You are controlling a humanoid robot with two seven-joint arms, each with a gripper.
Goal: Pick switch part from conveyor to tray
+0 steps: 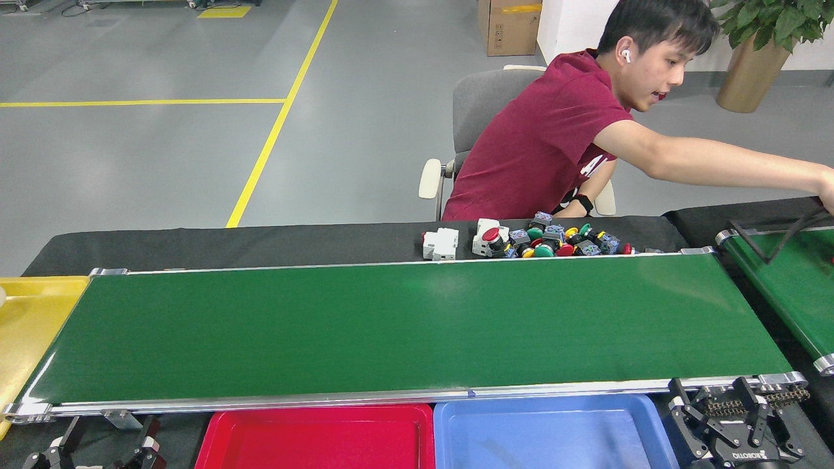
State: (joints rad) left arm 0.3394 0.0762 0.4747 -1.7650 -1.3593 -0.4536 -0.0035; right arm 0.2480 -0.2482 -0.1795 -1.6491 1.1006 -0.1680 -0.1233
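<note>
From the head view, the long green conveyor (pixel 404 326) runs bare across the frame between its silver rails. The switch parts (pixel 544 240) — a heap of red, green, yellow and blue push-buttons beside two white blocks (pixel 440 244) — lie on the black cloth (pixel 260 241) just beyond the belt's far rail, not on the belt. A seated person in a maroon shirt (pixel 547 143) reaches an arm toward the smaller angled belt (pixel 791 286) at right. Along the near edge sit a red tray (pixel 313 436) and a blue tray (pixel 554 433), with a yellow tray (pixel 29 319) at the left end. The left gripper (pixel 98 449) sits low at the frame's edge, its state impossible to tell; the right gripper (pixel 720 407) rests with fingers spread, holding nothing.
</note>
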